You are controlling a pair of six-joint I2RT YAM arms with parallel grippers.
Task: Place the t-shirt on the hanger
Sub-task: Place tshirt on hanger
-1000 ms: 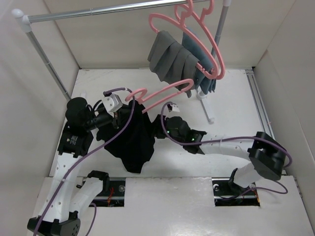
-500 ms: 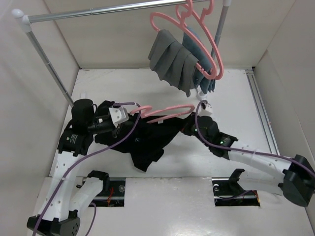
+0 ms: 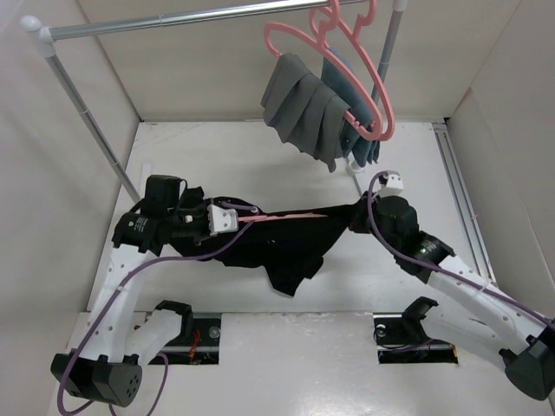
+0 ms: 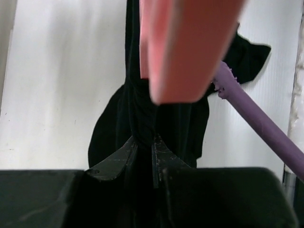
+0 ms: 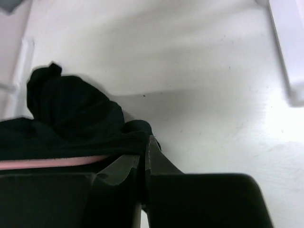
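Now both arms are stretching the t-shirt (image 3: 290, 247) along the hanger (image 3: 282, 217).
Across the middle of the top view the t-shirt is hanging taut, probably so the hanger is sitting inside it. The left gripper (image 4: 142, 151) is pinching fabric under the hanger, jaws almost together. The right gripper (image 5: 144, 146) is clamping the opposite end tightly, pulling toward the right of the frame.

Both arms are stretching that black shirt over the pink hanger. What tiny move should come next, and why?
Probably the right gripper should ease the black fabric t-shirt slightly further outward. Both grippers pinch it taut, the left gripper at the other end, yet the slim pink plastic hanger shows along its top edge, so that shoulder may not be seated.
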